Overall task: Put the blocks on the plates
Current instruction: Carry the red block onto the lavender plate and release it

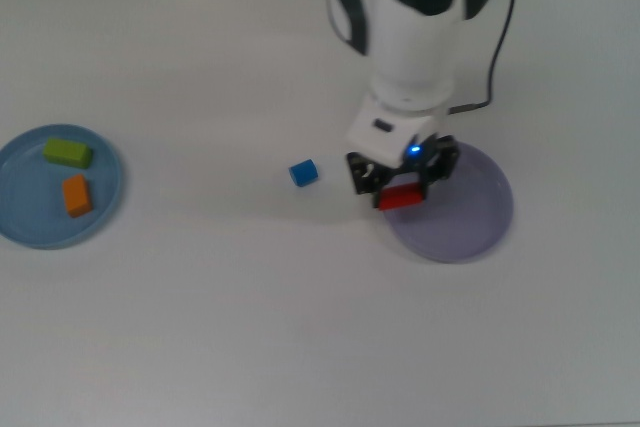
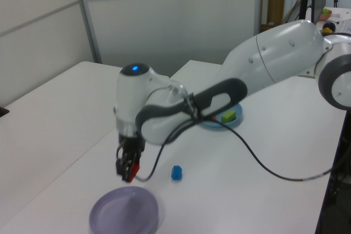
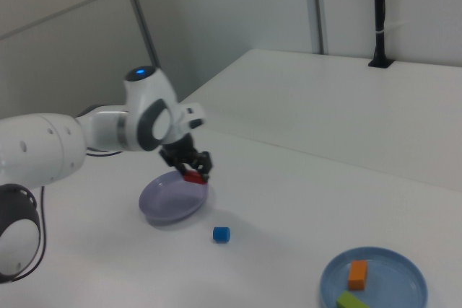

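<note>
Claw (image 1: 402, 179), centre-right of the top view: clenched on red block (image 1: 400, 197), carried over the near rim of lavender plate (image 1: 470, 217) for setting down. Blue block (image 1: 303, 173): loose on worktop (image 1: 300, 327), mid-frame. Blue plate (image 1: 20, 222), far left: holds green block (image 1: 67, 153) and orange block (image 1: 77, 195).

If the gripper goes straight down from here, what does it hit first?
Probably the purple plate: the gripper, shut on the red block, hangs over its rim at the top view's left. Near the edge, so it may land on the rim.
</note>
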